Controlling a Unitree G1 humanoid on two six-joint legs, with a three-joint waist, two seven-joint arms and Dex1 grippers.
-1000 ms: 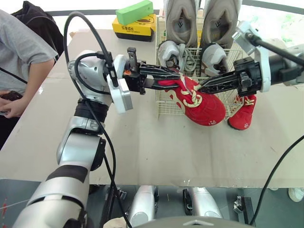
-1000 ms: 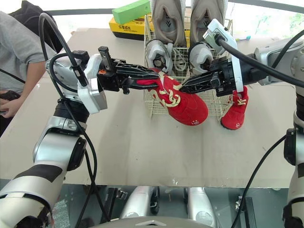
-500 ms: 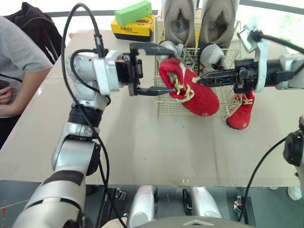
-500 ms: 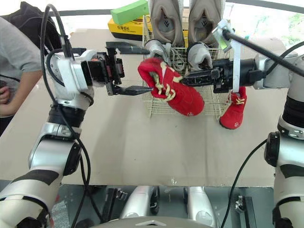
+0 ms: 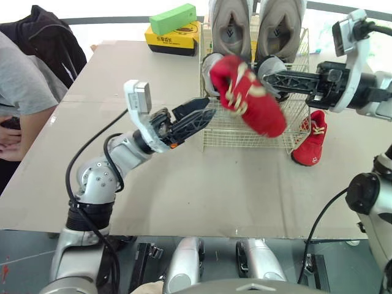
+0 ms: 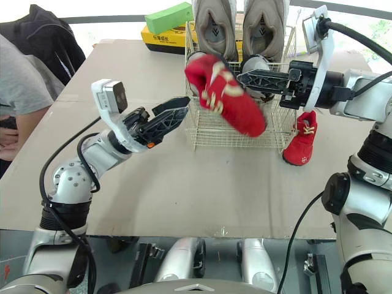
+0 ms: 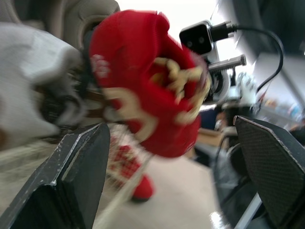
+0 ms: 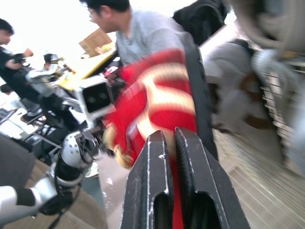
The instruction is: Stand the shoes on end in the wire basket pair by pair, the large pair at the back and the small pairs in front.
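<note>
- While the right gripper point(image 5: 272, 78) is pinching one red shoe point(image 5: 248, 95) and holding it in the air just in front of the wire basket point(image 5: 245, 133), the left gripper point(image 5: 210, 106) is hanging spread and empty near the basket's front.
- Large grey pair point(image 5: 229, 24) is standing on end at the back, with a small grey-white pair point(image 5: 271, 64) sitting before it.
- Second red shoe point(image 5: 311, 142) is lying on the table point(image 5: 214, 184) outside the basket, so by my judgement only the red pair is waiting to go in.
</note>
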